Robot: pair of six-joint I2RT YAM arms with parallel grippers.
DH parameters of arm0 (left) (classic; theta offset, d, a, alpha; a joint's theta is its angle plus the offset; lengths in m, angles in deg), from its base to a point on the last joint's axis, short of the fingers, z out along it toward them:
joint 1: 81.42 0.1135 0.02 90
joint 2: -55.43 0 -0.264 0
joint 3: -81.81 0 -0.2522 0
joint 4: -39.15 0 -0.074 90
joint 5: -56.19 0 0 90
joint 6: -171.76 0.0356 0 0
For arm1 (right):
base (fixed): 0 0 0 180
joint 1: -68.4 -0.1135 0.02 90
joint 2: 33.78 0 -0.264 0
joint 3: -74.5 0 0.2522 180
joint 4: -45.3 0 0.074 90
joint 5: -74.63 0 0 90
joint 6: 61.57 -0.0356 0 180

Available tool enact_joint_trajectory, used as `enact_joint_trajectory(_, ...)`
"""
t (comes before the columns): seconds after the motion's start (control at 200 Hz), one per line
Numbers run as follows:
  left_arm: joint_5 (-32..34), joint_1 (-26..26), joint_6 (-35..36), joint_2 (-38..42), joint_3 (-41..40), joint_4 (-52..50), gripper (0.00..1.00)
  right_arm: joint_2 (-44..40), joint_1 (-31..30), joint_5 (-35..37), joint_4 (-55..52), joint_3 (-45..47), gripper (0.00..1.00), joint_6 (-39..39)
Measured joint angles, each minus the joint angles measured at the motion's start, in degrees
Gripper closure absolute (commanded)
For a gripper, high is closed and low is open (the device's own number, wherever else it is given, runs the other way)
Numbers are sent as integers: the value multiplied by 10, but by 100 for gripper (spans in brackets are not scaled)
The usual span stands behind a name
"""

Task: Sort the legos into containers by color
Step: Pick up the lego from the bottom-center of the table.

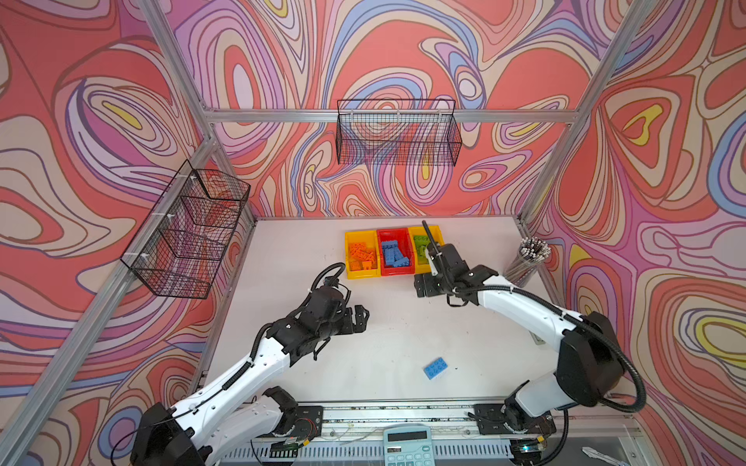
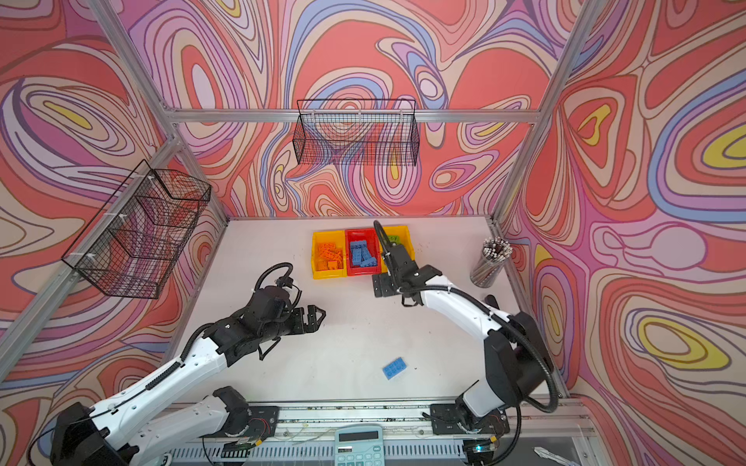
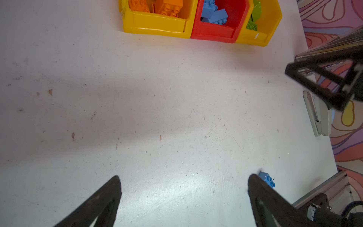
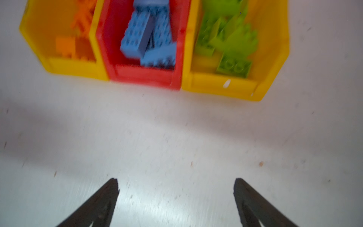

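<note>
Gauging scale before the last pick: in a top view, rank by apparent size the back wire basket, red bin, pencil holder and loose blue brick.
1. back wire basket
2. red bin and pencil holder, too alike to rank
3. loose blue brick, smallest

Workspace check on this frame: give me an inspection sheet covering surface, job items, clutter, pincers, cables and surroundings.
Surface: white table, scuffed and speckled.
Job's things: orange bricks in left yellow bin, blue bricks in red bin, green bricks in right yellow bin; loose blue brick on the table near the front.
Clutter: pencil cup, stapler, calculator.
Grippers: left pincer open, empty; right pincer open, empty, in front of the bins.
Cables: black corrugated hoses run along both arms.
Surroundings: back wire basket, side wire basket, patterned walls, aluminium frame.
</note>
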Motion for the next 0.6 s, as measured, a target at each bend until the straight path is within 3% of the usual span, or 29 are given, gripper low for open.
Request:
enact_joint_trajectory(0.27,11,0,0,50,-50,-20,0,-134,-148,25,-59,167,4,-105)
enact_joint_trajectory(0.601,22,-3,-7,82,-62,-43,0,-160,-241,24,-42,250,6,-193)
